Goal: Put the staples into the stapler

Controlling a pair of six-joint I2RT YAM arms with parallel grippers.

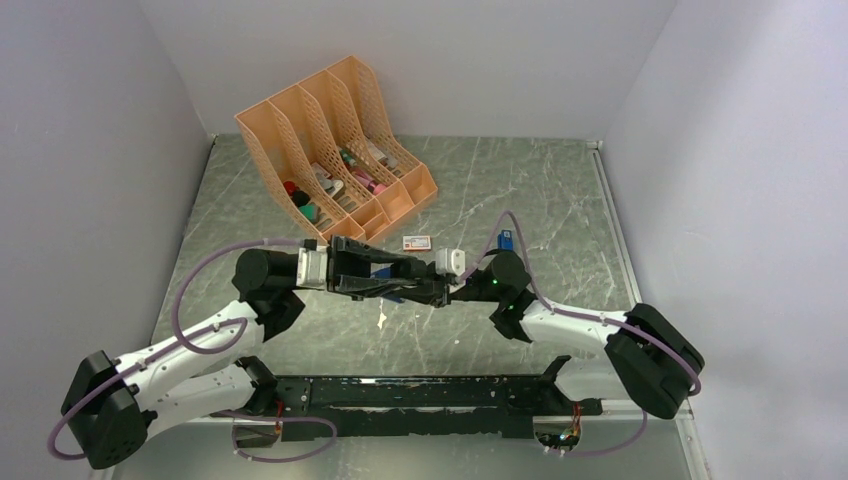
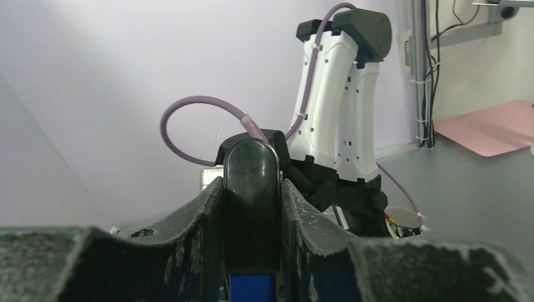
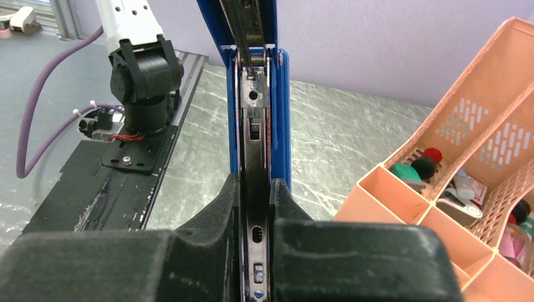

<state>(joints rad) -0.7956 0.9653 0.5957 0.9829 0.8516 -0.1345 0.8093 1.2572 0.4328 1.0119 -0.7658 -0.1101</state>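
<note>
The stapler (image 3: 281, 113), top centre of the right wrist view, has a glossy blue plastic shell around a smooth, bright metal channel; in the left wrist view its rounded end is shiny black plastic. The fingers (image 3: 214, 220) of the right gripper (image 3: 255, 189) and those of the left gripper (image 2: 252, 201) are matt black, rough and scuffed grey. The table (image 1: 540, 200) is smooth grey-green marbled sheet with a slight sheen. The organiser (image 1: 300, 130), upper left, is matt peach perforated plastic. The cable (image 2: 201, 99) looks smooth and rubbery, and the left arm (image 1: 190, 360) has smooth white plastic shells.
</note>
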